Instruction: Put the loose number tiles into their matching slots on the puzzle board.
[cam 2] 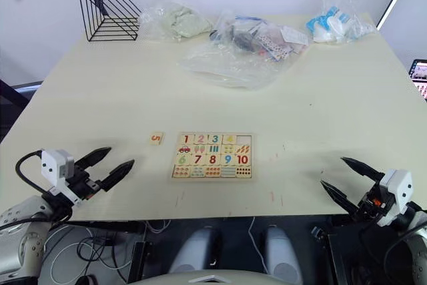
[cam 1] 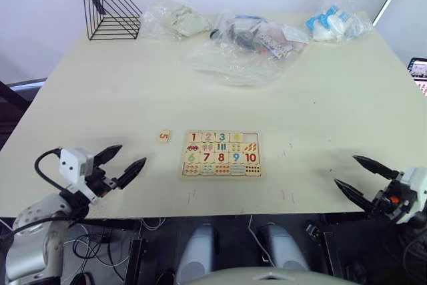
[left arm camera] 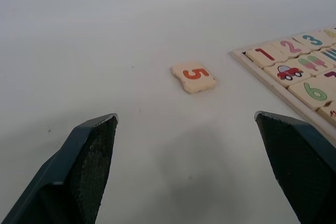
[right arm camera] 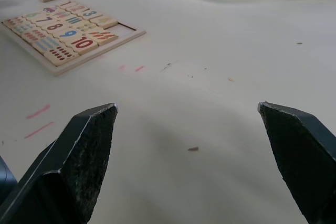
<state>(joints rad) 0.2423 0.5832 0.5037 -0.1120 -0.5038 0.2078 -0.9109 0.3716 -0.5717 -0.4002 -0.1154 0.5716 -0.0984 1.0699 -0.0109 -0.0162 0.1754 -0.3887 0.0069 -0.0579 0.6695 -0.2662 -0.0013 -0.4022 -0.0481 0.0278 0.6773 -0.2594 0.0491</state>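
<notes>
Pale wooden and square, your one loose number tile [cam 1: 164, 136], printed with an orange 5, lies flat on the cream tabletop [cam 1: 320, 98] ahead of your left gripper [cam 1: 121, 163] and a little toward its inner side, well apart from the black fingertips, which stand wide apart over bare table. Just beside that tile, further inward, sits the small rectangular pale wooden puzzle board [cam 1: 220, 154]; its top row reads 1, 2, 3, 4, with the last bare slot [cam 1: 251, 137] unfilled. Your right gripper [cam 1: 363, 179] hangs spread wide near the table's near edge, the board well off to its inner side.
</notes>
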